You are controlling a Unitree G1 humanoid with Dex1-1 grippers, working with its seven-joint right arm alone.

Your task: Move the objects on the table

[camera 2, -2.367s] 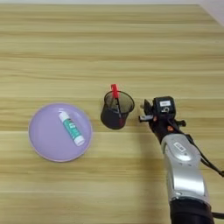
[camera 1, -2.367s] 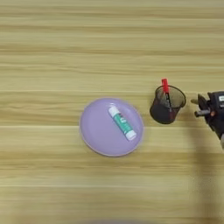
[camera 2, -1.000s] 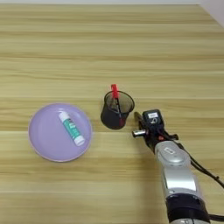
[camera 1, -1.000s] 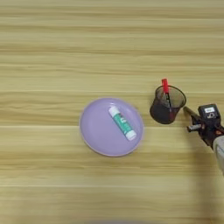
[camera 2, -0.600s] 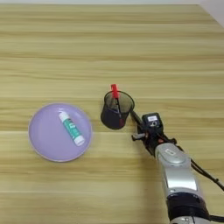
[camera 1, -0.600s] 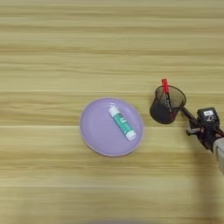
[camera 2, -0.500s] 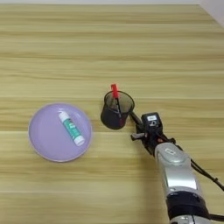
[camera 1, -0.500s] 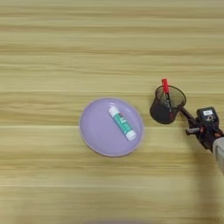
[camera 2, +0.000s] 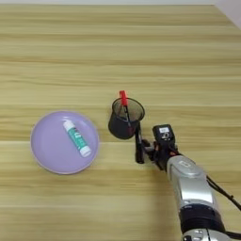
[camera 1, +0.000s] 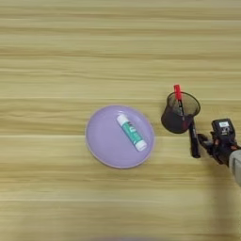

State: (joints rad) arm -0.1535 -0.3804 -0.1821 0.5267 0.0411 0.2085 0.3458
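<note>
Right of centre we see the mesh cup (camera 2: 125, 119) on the surface (camera 2: 117, 47), red marker (camera 2: 124, 101) inside, black pen (camera 2: 139, 147) lying flat beside it, next to our pincer (camera 2: 147, 151), lilac plate (camera 1: 104, 146) left.

tube (camera 1: 131, 132) on plate (camera 1: 101, 146), cup (camera 1: 179, 113) right, pen (camera 1: 193, 138) beside it

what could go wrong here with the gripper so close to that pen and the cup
1. The black pen lies on the table right beside the mesh pen cup; the right gripper next to it might nudge the cup.
2. The red-capped marker stands leaning in the cup, so a bump may tip it out.
3. The thin pen may roll from a poor grip.
</note>
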